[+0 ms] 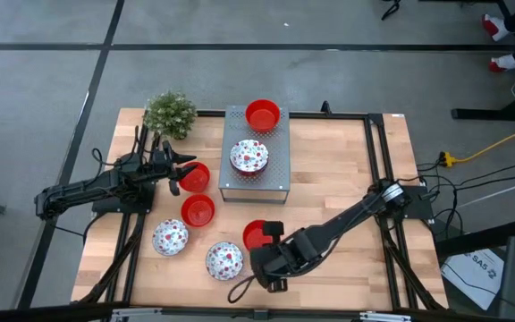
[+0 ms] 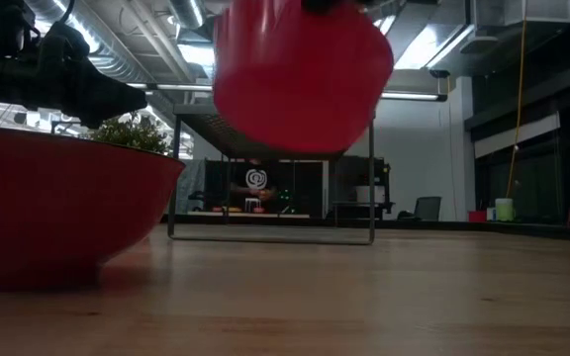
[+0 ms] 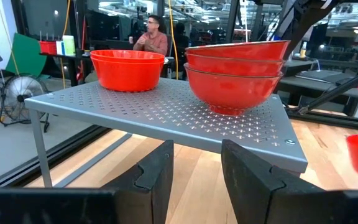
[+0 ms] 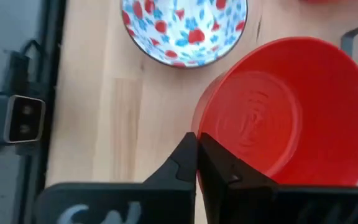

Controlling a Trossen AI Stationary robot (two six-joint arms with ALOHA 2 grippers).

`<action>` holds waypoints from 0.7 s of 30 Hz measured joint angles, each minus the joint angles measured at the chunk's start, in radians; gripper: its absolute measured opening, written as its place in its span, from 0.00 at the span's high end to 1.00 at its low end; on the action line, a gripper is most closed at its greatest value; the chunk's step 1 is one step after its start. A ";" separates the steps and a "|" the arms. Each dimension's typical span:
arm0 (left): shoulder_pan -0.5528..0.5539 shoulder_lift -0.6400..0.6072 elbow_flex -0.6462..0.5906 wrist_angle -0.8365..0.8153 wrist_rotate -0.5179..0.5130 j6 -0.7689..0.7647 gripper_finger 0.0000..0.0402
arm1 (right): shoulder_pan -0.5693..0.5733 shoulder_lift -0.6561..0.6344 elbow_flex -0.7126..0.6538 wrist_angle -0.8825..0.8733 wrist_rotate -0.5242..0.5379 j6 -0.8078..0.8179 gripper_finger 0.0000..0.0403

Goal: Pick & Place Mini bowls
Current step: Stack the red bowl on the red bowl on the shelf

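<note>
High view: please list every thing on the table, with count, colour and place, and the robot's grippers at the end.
table: one, light wood.
shelf: one, grey, perforated, far middle of table.
plant: one, green, far left corner.
red bowls: four, red; this one on shelf, two on table left of shelf, one held near front edge.
patterned bowls: white with red; a stack on shelf, two single near front left.
left gripper: open, beside a red bowl.
right gripper: shut on a red bowl's rim, bowl off the table.
</note>
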 joint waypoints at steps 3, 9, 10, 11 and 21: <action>0.000 0.000 0.000 0.000 0.000 0.000 0.68 | 0.011 -0.029 0.001 0.014 -0.001 -0.018 0.99; 0.000 0.000 0.000 0.000 0.000 0.000 0.68 | 0.015 -0.058 0.059 0.037 -0.016 -0.086 0.99; 0.000 0.000 0.000 0.000 0.000 0.000 0.68 | 0.015 -0.058 0.081 0.037 -0.018 -0.110 0.99; 0.000 0.000 0.000 0.000 0.000 0.000 0.68 | 0.014 -0.058 0.103 0.039 -0.021 -0.137 0.99; 0.000 0.000 0.000 0.000 0.000 0.000 0.68 | -0.013 -0.060 0.283 0.050 -0.026 -0.401 0.99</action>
